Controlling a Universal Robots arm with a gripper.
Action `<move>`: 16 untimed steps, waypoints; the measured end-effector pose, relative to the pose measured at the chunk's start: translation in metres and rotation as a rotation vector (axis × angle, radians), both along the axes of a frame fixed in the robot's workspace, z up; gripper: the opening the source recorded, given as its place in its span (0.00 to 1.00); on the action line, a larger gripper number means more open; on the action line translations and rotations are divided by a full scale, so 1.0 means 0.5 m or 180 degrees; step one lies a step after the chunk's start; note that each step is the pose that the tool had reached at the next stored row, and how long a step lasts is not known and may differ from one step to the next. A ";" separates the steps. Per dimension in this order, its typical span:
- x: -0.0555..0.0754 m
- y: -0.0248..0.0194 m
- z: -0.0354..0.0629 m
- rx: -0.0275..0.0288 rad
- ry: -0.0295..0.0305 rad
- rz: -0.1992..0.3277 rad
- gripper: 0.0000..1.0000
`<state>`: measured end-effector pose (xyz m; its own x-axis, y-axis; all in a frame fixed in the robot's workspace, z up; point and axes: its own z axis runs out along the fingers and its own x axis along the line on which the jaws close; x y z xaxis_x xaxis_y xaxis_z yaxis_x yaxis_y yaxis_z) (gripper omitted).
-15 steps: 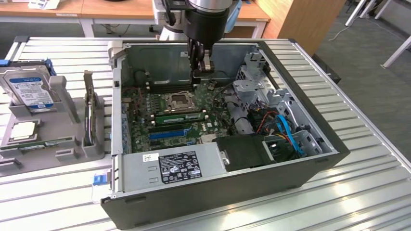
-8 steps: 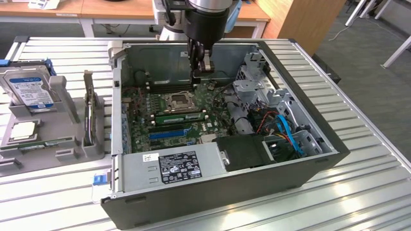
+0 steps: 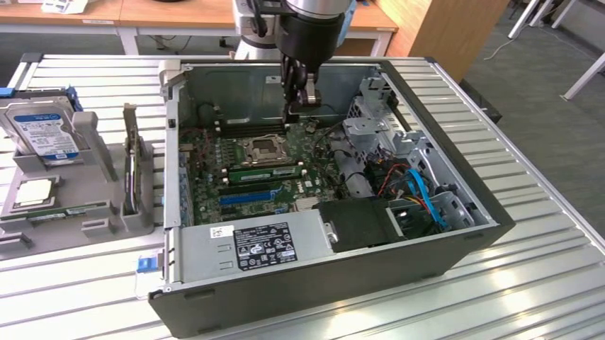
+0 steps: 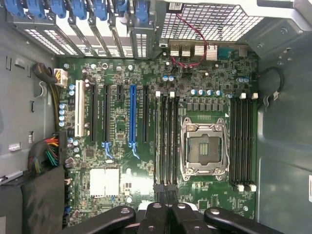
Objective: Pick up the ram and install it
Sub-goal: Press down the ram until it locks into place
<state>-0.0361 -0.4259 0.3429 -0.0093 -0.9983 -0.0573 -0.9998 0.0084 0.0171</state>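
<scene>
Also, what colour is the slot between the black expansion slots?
The expansion slot is blue; clearest in wrist view.

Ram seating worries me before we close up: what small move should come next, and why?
Probably press straight down: the shut gripper, nothing seen in it, hangs above the ram, which stands in its slot beside the CPU socket; latching isn't visible.

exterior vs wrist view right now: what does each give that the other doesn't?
Exterior view: hard drive in the parts fixture beside the case, power supply, slatted table.
Wrist view: white slot, red wire by the perforated grille.
Shared: motherboard, empty CPU socket, blue slot, shut gripper above the board.
</scene>
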 end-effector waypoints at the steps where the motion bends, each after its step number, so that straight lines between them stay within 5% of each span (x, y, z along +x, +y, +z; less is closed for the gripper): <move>1: 0.003 0.0000 0.000 0.0000 0.0011 0.0000 0.10; 9: 0.022 0.0000 0.000 -0.0001 0.0125 0.0000 0.10; 16: 0.023 0.0000 0.000 0.0000 0.0126 0.0000 0.10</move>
